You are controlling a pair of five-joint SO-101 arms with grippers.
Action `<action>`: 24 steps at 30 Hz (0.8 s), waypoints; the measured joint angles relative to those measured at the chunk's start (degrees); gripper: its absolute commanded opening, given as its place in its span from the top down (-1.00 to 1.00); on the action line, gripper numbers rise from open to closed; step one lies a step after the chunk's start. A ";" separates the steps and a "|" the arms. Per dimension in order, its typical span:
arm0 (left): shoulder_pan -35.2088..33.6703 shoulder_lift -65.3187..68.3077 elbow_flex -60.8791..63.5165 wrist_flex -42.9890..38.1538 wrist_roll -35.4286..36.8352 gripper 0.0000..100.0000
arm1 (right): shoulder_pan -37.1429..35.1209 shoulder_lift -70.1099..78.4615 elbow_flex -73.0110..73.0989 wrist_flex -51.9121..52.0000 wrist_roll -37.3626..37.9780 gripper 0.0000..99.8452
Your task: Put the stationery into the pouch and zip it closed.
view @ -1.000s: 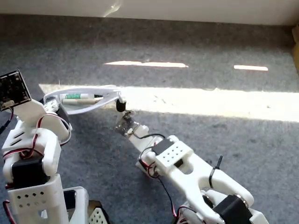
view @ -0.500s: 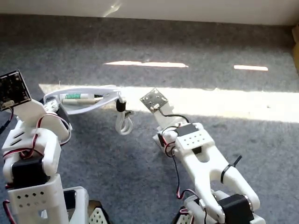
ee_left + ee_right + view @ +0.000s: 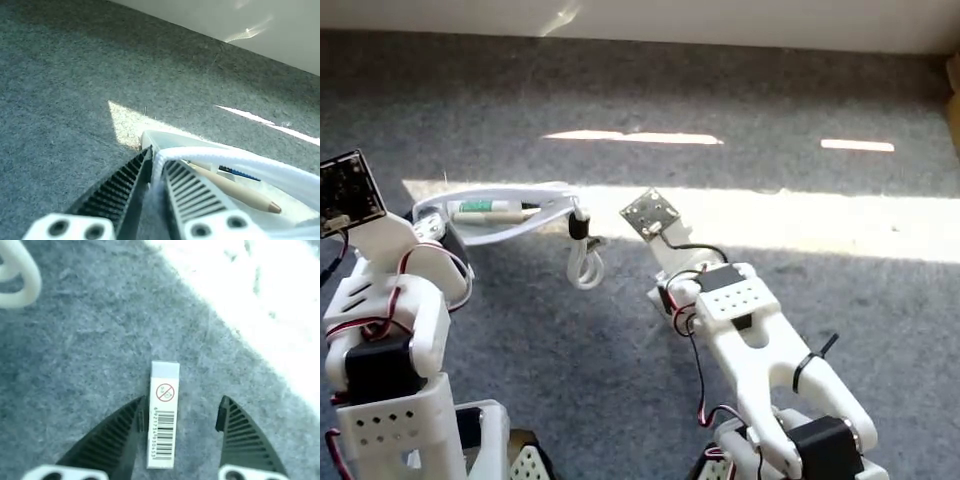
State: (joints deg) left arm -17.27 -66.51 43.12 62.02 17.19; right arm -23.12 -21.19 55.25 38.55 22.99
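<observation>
Pouch (image 3: 240,159) holds perhaps two pens (image 3: 235,187), left pincer (image 3: 151,157) pinching its rim; right pincer (image 3: 183,402) spread over one eraser (image 3: 163,420).

We find the pouch (image 3: 510,218) on the carpet (image 3: 770,100), a pencil (image 3: 235,187) in it, its edge in the left gripper (image 3: 152,160); to its right an eraser (image 3: 162,415) lies under the right gripper (image 3: 183,401).
</observation>
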 measured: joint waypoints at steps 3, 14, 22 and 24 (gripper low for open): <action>0.00 0.00 0.00 -0.44 0.00 0.98 | 0.00 0.00 0.00 -0.18 0.00 0.57; 0.00 0.00 0.00 -0.79 0.00 0.98 | -1.14 13.19 -3.25 -6.42 -5.10 0.62; 0.00 0.00 0.00 -0.79 0.00 0.98 | -0.79 13.89 -3.96 -7.65 -6.15 0.79; 0.00 0.00 0.00 -0.79 0.00 0.98 | -0.79 13.19 -4.92 -4.31 -4.84 0.79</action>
State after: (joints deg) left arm -17.27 -66.51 43.12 61.23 17.19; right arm -23.91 -8.00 50.33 34.24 18.15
